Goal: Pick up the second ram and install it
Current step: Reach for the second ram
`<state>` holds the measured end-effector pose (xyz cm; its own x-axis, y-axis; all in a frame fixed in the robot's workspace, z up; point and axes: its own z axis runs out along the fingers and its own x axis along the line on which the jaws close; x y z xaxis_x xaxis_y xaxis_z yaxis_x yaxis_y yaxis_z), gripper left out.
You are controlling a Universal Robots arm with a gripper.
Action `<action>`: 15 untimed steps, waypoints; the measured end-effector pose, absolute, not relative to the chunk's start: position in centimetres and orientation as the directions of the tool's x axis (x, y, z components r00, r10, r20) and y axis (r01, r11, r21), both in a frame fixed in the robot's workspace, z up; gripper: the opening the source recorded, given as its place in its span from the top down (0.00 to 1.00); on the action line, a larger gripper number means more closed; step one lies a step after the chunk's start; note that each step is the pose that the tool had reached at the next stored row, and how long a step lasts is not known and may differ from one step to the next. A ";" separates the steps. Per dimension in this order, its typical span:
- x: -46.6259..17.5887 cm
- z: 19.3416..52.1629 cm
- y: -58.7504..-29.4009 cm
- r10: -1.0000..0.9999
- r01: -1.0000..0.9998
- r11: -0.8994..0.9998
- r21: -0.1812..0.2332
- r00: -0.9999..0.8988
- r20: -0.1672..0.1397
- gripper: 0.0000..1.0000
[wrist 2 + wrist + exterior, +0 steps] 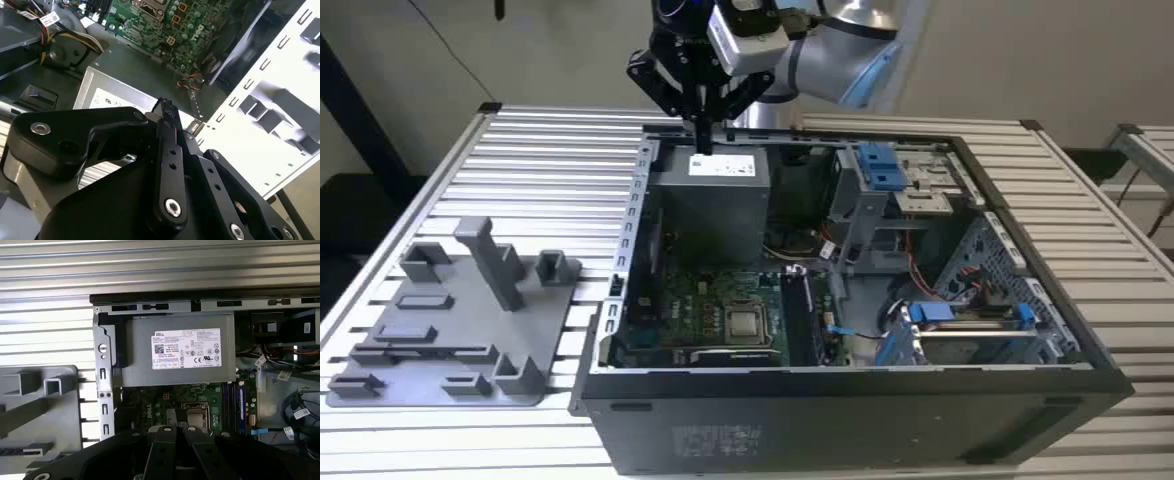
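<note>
Slatted table (534, 170), open computer case (854, 400); claw (703, 143) closed above power supply (714, 205)

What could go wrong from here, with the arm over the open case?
1. The pincer hangs close over the far edge of the power supply; a straight descent could strike its top.
2. Loose cables lie near the memory slots; the arm might snag them when reaching in there.

There is one open computer case (854, 410), one power supply (707, 205), one grey fixture tray (467, 320), one end effector (703, 135).
</note>
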<state>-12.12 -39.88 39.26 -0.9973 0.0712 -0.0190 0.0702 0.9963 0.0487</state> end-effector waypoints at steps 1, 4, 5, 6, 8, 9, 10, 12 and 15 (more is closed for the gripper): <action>-12.1 39.3 -39.9 0.071 0.070 0.996 0.049 -0.997 -0.019 0.89; -12.1 39.3 -39.9 0.071 0.070 0.996 0.049 -0.997 -0.019 0.89; -12.1 39.3 -39.9 0.071 0.070 0.996 0.049 -0.997 -0.019 0.89; -12.1 39.3 -39.9 0.071 0.070 0.996 0.049 -0.997 -0.019 0.89; -12.1 39.3 -39.9 0.071 0.070 0.996 0.049 -0.997 -0.019 0.89; -12.1 39.3 -39.9 0.071 0.070 0.996 0.049 -0.997 -0.019 0.89; -12.1 39.3 -39.9 0.071 0.070 0.996 0.049 -0.997 -0.019 0.89; -12.1 39.3 -39.9 0.071 0.070 0.996 0.049 -0.997 -0.019 0.89; -12.4 39.3 -39.9 0.071 0.071 0.996 0.051 -0.997 -0.017 0.89</action>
